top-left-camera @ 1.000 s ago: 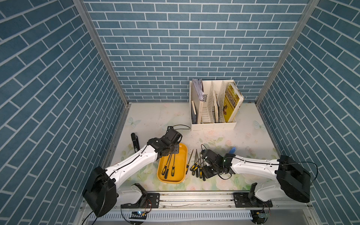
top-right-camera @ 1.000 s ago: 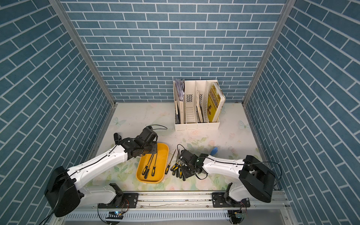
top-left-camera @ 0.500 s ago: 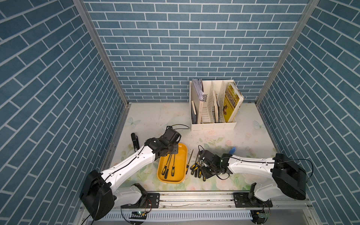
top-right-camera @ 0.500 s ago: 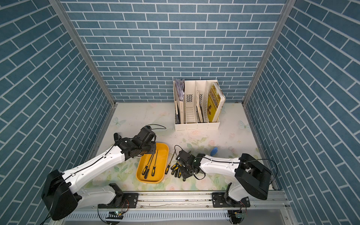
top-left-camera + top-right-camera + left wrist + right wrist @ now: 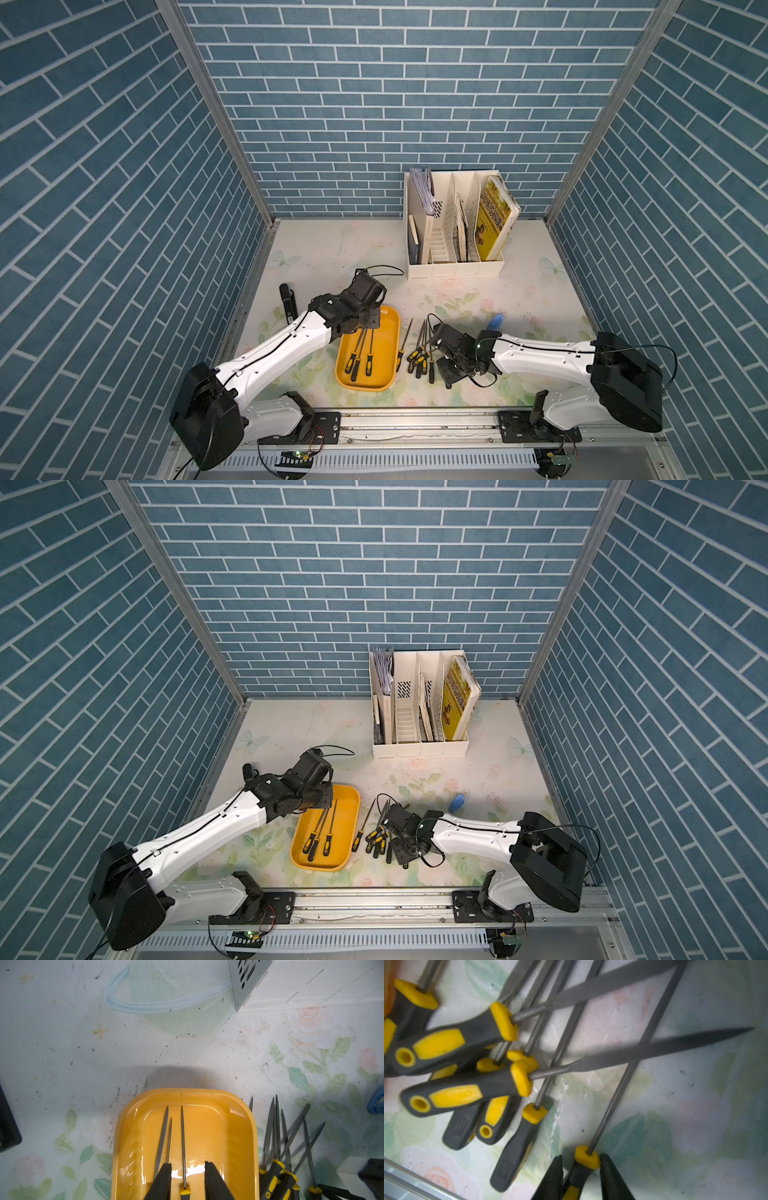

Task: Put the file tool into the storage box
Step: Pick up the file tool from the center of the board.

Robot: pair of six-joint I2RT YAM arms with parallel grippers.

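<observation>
Narrowly, a file (image 5: 586, 1160) is straddled by the right fingers (image 5: 612, 1180), grip unclear. Over the storage box (image 5: 239, 1136) the left fingers (image 5: 164, 1180) are spread.

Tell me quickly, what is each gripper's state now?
Left gripper: open above the shallow yellow-orange plastic tray, holding nothing.
Right gripper: around a black-and-yellow-handled steel file, grip cannot be told.

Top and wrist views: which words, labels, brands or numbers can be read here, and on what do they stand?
Nothing can be read.
Yellow book cover in the white organiser: dark print, too small and blurred to read.
File handles: no lettering seen.
Storage box: no markings.
</observation>
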